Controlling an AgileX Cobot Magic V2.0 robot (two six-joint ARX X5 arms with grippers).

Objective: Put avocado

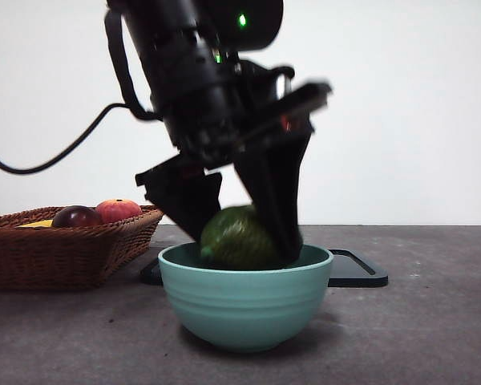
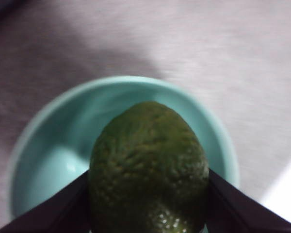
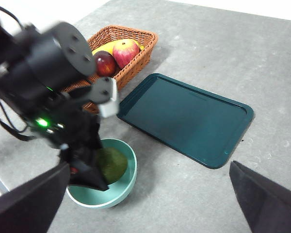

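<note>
While the left gripper (image 1: 240,241) is reaching down into the green bowl (image 1: 245,309), its jaws are pressing on both sides of the avocado (image 2: 149,167), which is sitting partly below the bowl's rim. The right gripper (image 3: 150,204) is hanging high over the table (image 3: 276,87) with its jaws wide apart, and the basket (image 1: 60,245) of fruit is standing beside the dark tray (image 3: 184,119).

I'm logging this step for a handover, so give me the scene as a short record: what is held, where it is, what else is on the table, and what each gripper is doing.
held item: avocado, clamped between the left gripper jaws
position: avocado low inside the teal bowl, partly below its rim
contact with bowl floor: cannot tell
right gripper: open, holding nothing, waiting high above the table
basket: holds a red apple, a dark maroon fruit and something yellow
tray: dark, flat, beside the basket and bowl
</note>
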